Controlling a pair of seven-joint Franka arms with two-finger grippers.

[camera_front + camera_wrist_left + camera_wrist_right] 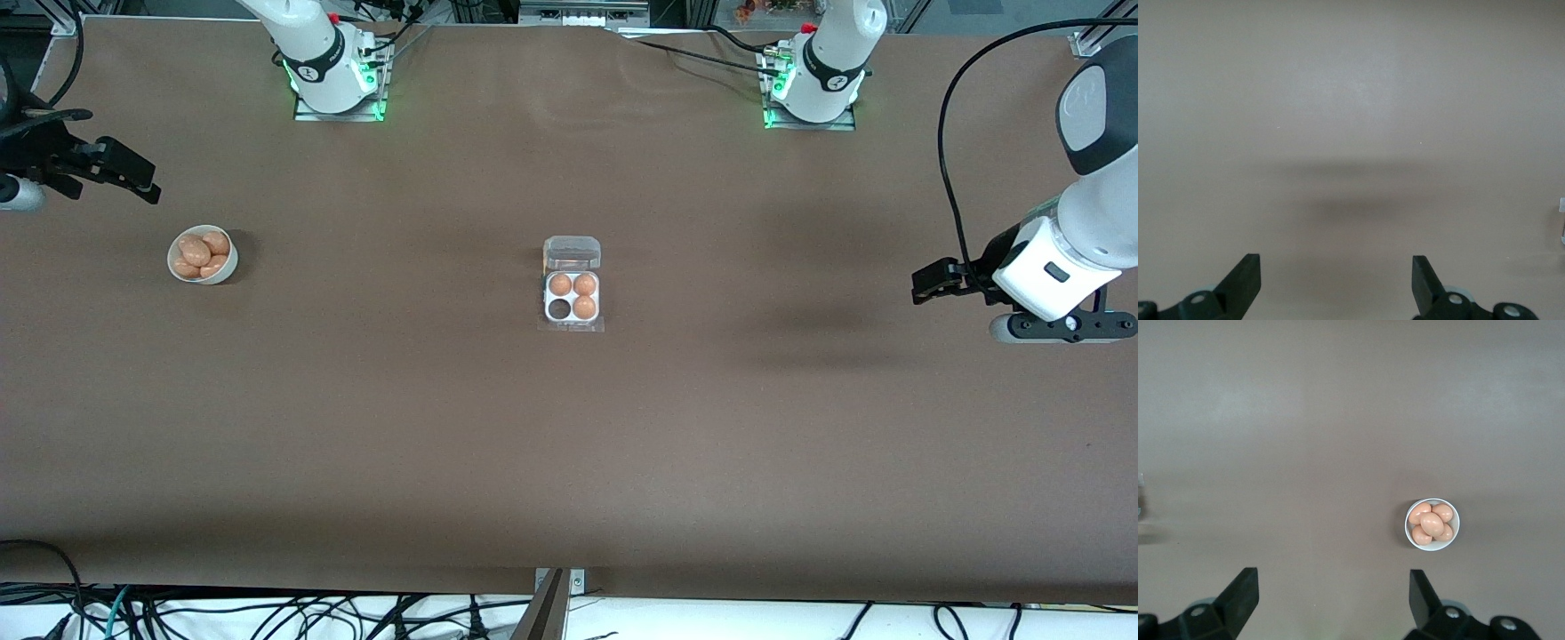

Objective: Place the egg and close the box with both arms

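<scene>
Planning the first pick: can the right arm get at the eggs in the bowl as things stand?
Probably yes: the right gripper hangs open near the bowl, and the eggs lie uncovered with nothing in between.

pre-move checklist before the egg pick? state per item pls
1. Box lid open: ok, the clear lid lies flat, hinged on the side toward the robots' bases.
2. Free cup in box: ok, three eggs seated, one dark cup empty.
3. Eggs available: ok, the bowl toward the right arm's end holds several.
4. Right gripper open and empty: ok, up near the bowl.
5. Left gripper open and empty: ok, it waits over bare table at the left arm's end.
6. Top egg free to lift: cannot tell, the eggs are piled touching.
</scene>
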